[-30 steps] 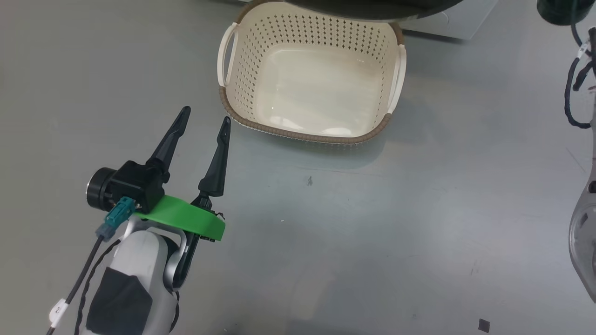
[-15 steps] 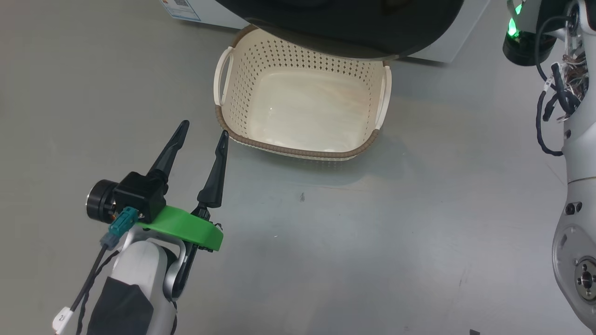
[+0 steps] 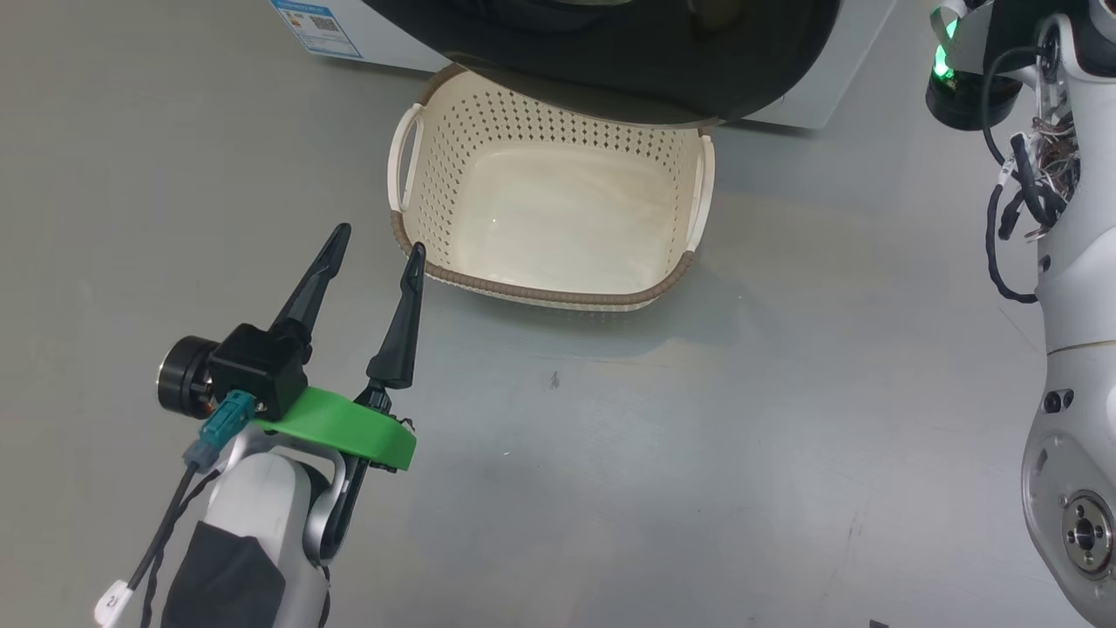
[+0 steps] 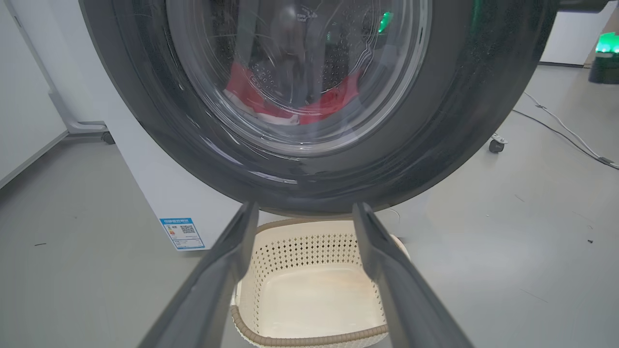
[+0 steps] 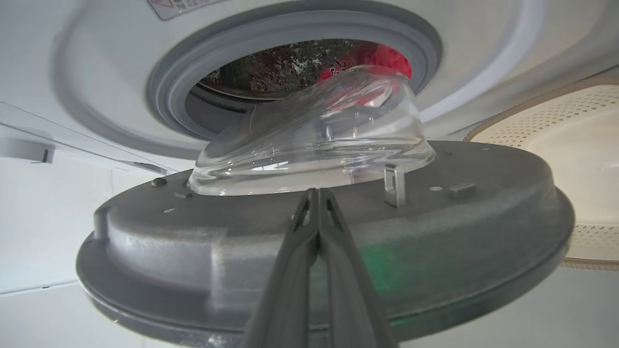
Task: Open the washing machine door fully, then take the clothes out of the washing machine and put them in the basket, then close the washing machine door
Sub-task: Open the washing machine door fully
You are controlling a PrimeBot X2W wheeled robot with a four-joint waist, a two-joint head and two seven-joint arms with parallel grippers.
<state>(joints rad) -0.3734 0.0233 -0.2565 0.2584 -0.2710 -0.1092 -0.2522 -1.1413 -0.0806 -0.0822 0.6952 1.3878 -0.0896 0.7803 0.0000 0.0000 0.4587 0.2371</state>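
The washing machine door [image 4: 459, 121] stands partly open above the basket [image 3: 540, 295], its black rim [image 3: 610, 61] overhanging the basket's far side. Red clothes [image 4: 333, 104] show through the glass window and lie inside the drum [image 5: 387, 58], behind the grey rubber ring [image 5: 169, 87]. The cream basket [image 4: 300, 246] is empty. My left gripper [image 3: 378, 242] is open and holds nothing, well above the floor, at the basket's front left in the head picture. My right gripper [image 5: 316, 193] is shut on nothing, its tips against the door's grey inner side [image 5: 193, 251] below the glass bowl [image 5: 314, 140].
The white washing machine [image 4: 145, 159] with its blue label [image 4: 181, 232] stands on a grey floor [image 3: 697, 436]. My right arm [image 3: 1064, 262], with cables, rises along the right edge. A cable [image 4: 556, 125] and a caster [image 4: 495, 144] lie right of the machine.
The head camera has tilted up: the basket sits lower in the picture, and more of the door, the machine and my right arm show. The left gripper stays open.
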